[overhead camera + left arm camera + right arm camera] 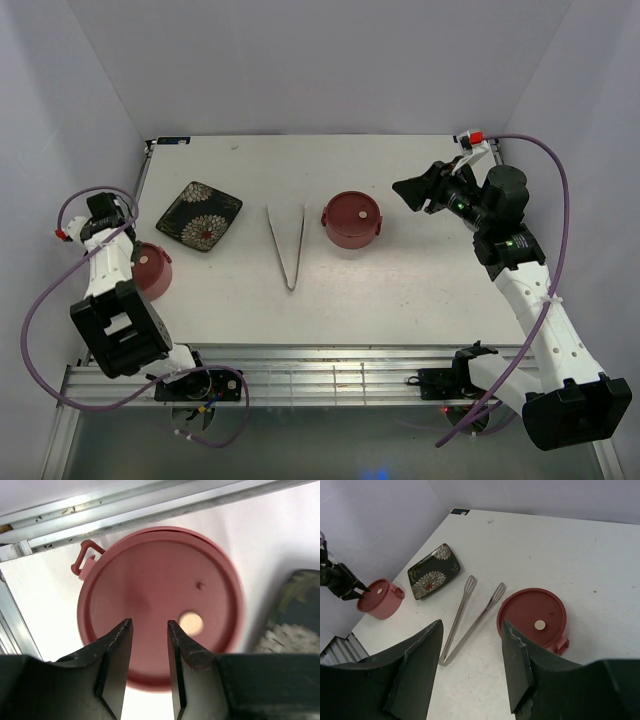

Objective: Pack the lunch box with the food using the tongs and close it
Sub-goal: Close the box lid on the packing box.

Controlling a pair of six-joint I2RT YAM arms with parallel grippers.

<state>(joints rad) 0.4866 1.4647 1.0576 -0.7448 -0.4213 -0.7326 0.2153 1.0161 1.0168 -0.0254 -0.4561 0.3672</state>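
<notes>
Near left edge of the table (400,290): left lunch box tier (160,590), lid on, side handle showing. Left gripper (149,625) sits over that lid, jaws narrowly apart, nothing between them; can't tell if it's in contact. Mid-table: tongs (288,245) lie flat, joined end toward the near edge, tips spread toward the far edge. Floral plate (200,215) is left of them, and the second lunch box tier (352,220) is right of them, lid on. Further right, right gripper (471,627) is up in the air, jaws wide, holding nothing.
</notes>
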